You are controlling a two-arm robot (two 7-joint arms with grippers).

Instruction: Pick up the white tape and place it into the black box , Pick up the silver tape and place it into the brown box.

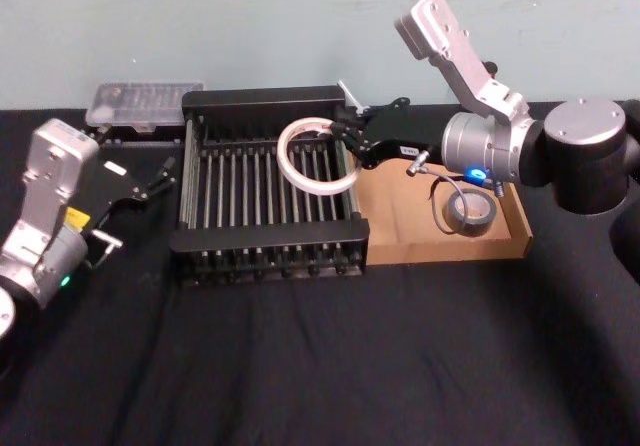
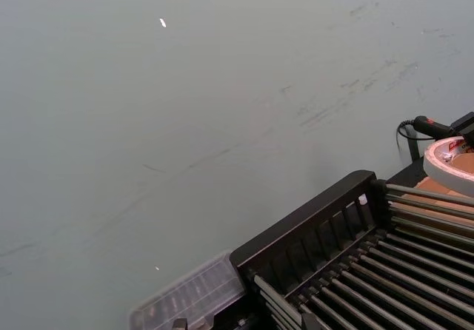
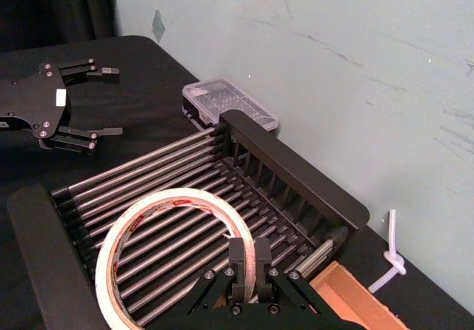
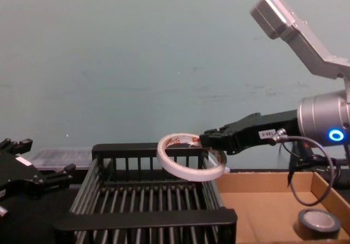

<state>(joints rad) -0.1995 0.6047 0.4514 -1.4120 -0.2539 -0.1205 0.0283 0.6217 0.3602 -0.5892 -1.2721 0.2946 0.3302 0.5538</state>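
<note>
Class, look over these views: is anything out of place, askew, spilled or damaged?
Nothing is spilled or damaged. The white tape hangs tilted in the right gripper above the black box, not set down. The silver tape lies flat in the brown box. The left gripper rests open beside the black box.

Two rolls of tape, the white tape (image 1: 283, 154) and the silver tape (image 1: 455, 216); two boxes, the black box (image 1: 268, 237) and the brown box (image 1: 420, 231); one clear plastic case (image 1: 140, 101).

Black box (image 2: 311, 234): slatted far corner, barred floor. Clear plastic case (image 2: 189, 297) just beside it. White tape (image 2: 444, 169), red print, above the bars. Pale wall (image 2: 185, 123) behind.
</note>
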